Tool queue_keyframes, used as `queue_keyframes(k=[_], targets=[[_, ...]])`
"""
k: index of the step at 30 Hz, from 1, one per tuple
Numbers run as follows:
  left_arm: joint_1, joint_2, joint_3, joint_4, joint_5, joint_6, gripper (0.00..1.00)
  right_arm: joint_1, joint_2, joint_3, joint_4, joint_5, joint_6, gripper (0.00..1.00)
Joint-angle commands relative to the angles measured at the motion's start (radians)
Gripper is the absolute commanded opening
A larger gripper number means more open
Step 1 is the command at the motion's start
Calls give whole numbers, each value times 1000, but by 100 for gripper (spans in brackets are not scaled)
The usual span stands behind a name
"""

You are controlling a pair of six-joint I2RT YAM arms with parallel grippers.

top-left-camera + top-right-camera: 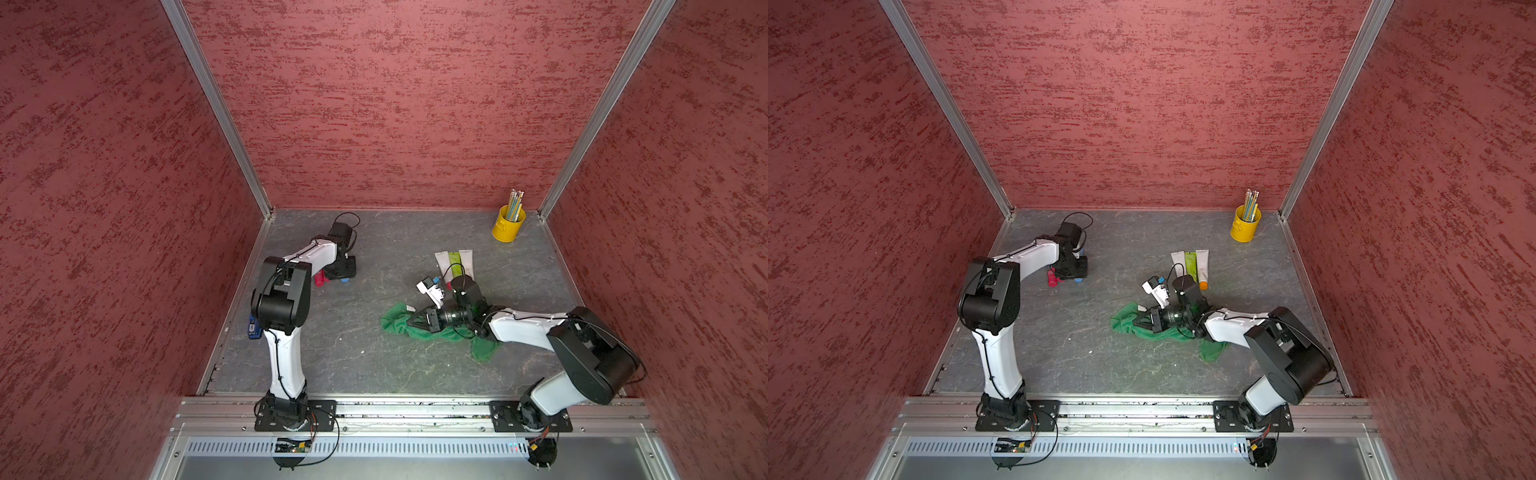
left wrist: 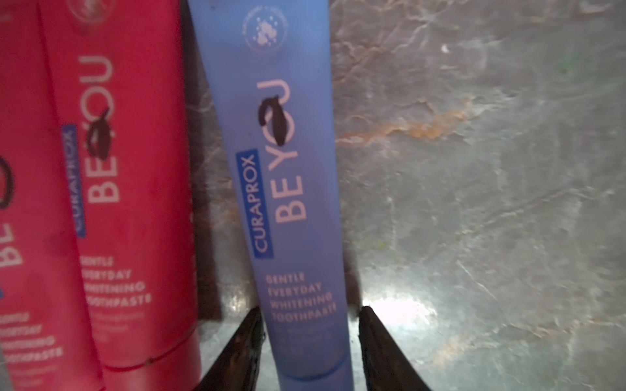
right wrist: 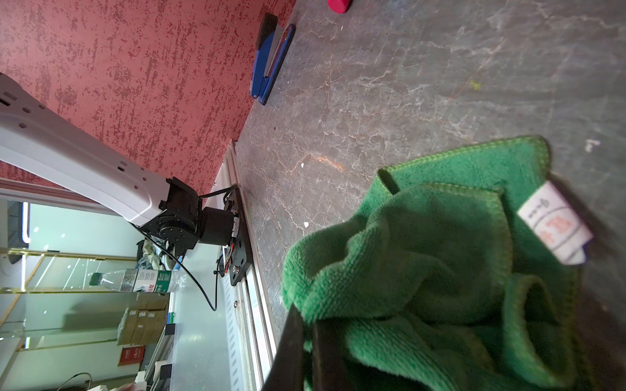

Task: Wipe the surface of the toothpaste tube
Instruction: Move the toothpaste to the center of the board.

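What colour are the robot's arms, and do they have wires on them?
The left arm and right arm have white shells and chunky black joints. Thin black cables run along them. Their jaws are black and pointed.

Boxed in on three sides by dark-red, mottled walls (image 1: 395, 104), joined at the far corners by pale aluminium posts (image 1: 216, 108). Floored with a grey, marble-veined tabletop (image 1: 365, 340), rust-streaked in places and glaring white in one patch (image 2: 396, 311). Edged at the near side by a silver rail (image 1: 415, 409) and a slotted metal strip (image 1: 395, 448). Beyond that edge, in the right wrist view: glass partitions (image 3: 67, 264), stacked cardboard boxes (image 3: 142, 325), a red sign (image 3: 130, 355).
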Motion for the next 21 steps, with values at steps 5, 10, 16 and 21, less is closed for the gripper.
queue_keyframes(k=[5, 10, 16, 21], targets=[[-36, 18, 29, -57, -49, 26, 32, -20, -8, -7, 23, -1, -4, 0], [-125, -87, -93, -33, -58, 2, 21, -124, -1, -51, 75, -28, 47, 0], [-343, -284, -278, 43, 5, -54, 19, -224, -86, -98, 79, -4, 56, 0], [-563, -420, -385, 63, -9, -65, 19, -276, -146, -103, 30, 65, 40, 0]])
